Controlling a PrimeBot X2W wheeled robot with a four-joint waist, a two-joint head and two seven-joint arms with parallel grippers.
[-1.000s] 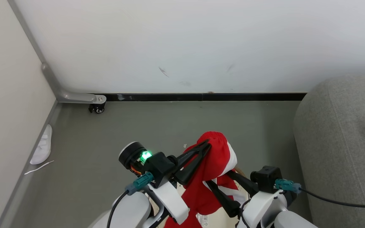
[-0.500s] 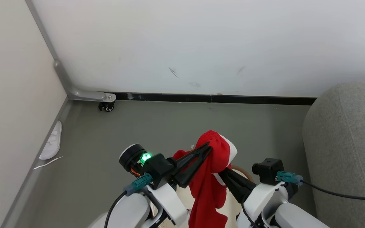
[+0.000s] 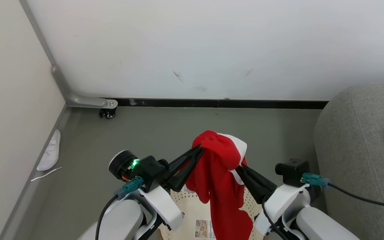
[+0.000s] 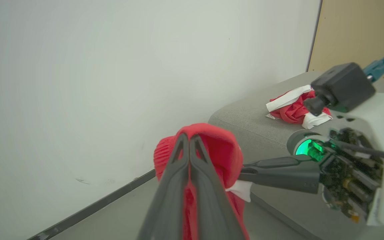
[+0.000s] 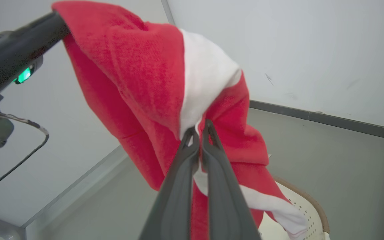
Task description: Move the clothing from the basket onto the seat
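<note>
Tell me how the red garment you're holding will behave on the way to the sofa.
Probably floppy: the red garment drapes over the shut jaws and hangs limp toward the basket. Likely light, since two thin pinches hold it up. Its loose tail may swing or snag the rim.

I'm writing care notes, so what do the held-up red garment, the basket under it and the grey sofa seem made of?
Garment: soft knit or terry-like cloth, matte; fuzzy texture up close, hangs in folds.
Basket: probably rigid plastic, smooth cream, with punched holes and a brown rim band.
Sofa: woven upholstery fabric, matte light grey, fine grain visible.
</note>
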